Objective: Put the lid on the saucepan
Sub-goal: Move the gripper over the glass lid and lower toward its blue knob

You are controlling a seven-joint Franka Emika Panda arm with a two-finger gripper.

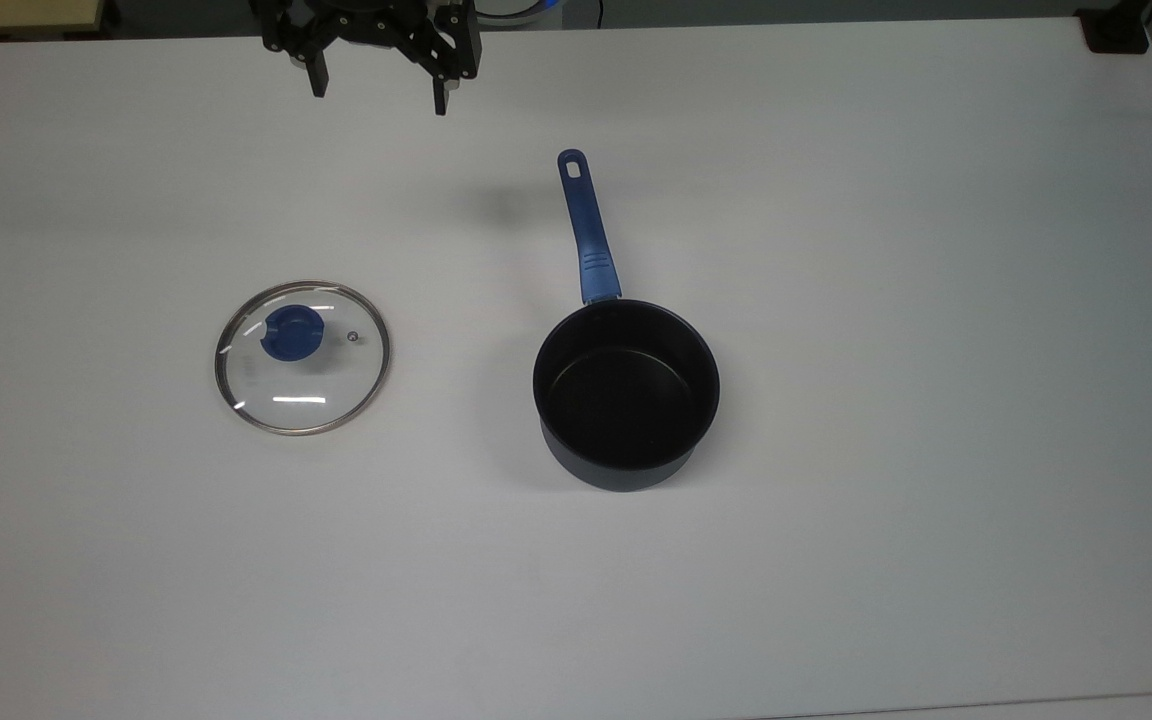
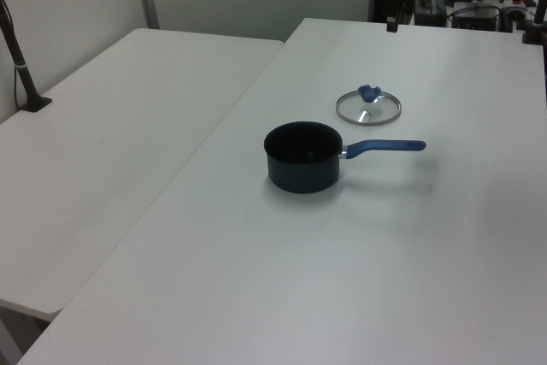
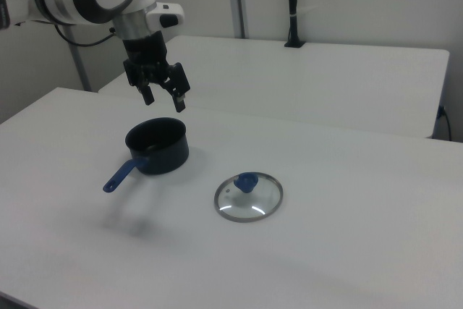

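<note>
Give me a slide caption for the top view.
Open claw above the table; lid lies apart from the empty saucepan.

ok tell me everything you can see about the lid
The lid is a round clear glass disc with a thin metal rim, a blue knob at its centre and a small steam vent beside it. It lies flat, knob up, on the white table, apart from the saucepan at the top view's left. Nothing but the table touches it.
</note>
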